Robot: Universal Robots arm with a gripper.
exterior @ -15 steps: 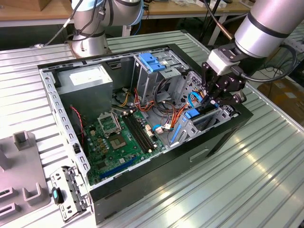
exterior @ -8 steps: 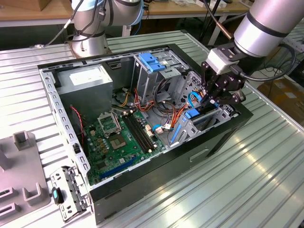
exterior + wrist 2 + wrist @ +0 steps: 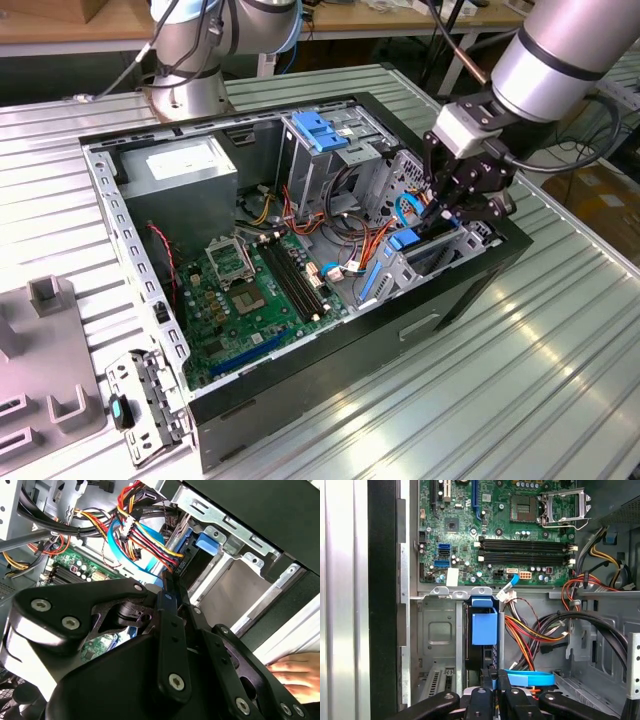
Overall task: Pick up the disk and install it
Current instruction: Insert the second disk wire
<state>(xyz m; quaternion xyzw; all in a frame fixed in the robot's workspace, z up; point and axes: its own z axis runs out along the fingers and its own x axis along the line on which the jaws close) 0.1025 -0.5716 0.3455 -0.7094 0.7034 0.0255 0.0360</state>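
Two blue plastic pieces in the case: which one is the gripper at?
The lower blue tab in the front bay, right under the gripper. The large blue latch atop the metal cage sits further back, untouched.

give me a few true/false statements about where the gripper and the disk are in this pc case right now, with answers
1. The gripper is down inside the open computer case. True.
2. The disk lies flat on the ribbed table outside the case. False: it stands on edge in a metal bay inside the case, its blue rail showing in the first wrist view.
3. The gripper is right above the CPU socket. False: it is at the drive bay toward the exterior view's right, away from the socket.
4. A bundle of coloured cables runs beside the disk's bay. True.
5. The grey power-supply box has been lifted out of the case. False: it sits in the case's far corner.
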